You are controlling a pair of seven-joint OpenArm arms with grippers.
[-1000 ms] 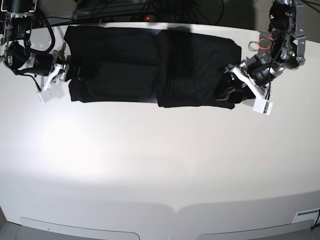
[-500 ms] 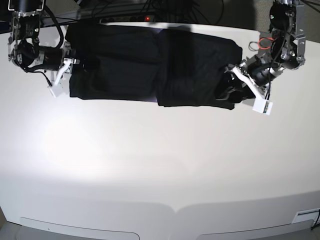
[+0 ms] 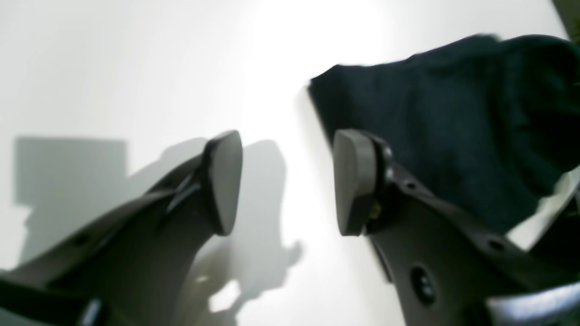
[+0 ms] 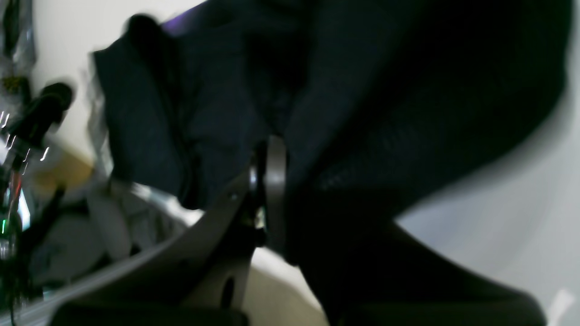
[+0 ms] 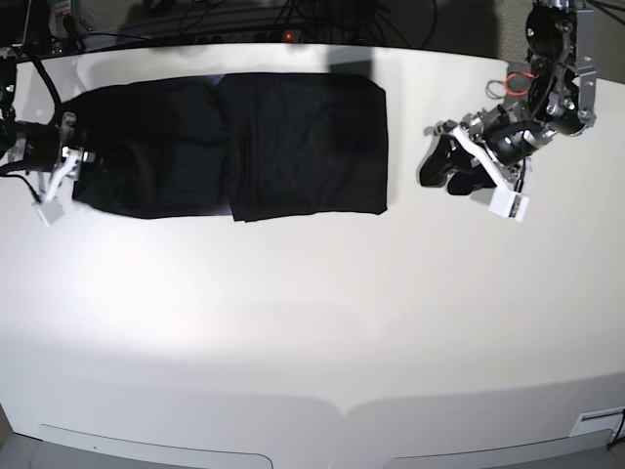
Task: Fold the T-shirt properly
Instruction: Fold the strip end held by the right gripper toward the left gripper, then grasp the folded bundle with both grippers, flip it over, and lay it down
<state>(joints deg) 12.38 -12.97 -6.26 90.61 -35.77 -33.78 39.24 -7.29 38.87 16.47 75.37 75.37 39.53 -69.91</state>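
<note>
The black T-shirt (image 5: 244, 147) lies as a folded, plain black strip along the far side of the white table (image 5: 312, 313). My right gripper (image 5: 76, 161), at the left of the base view, is shut on the shirt's left end. The right wrist view shows a finger (image 4: 274, 190) pressed into the black cloth (image 4: 385, 113). My left gripper (image 5: 441, 168), at the right of the base view, is open and empty, a little to the right of the shirt's right edge. The left wrist view shows its gripper (image 3: 287, 181) with jaws apart over bare table and the shirt's corner (image 3: 453, 113) beyond.
Dark cables (image 5: 293, 15) and a power strip with a red light (image 5: 288, 36) run behind the table's far edge. The table's front edge (image 5: 342, 415) curves along the bottom. Clutter shows off the table in the right wrist view (image 4: 36, 181).
The left gripper is no longer over the shirt's right end. The right gripper has dragged the whole shirt to the left, away from the left gripper.
</note>
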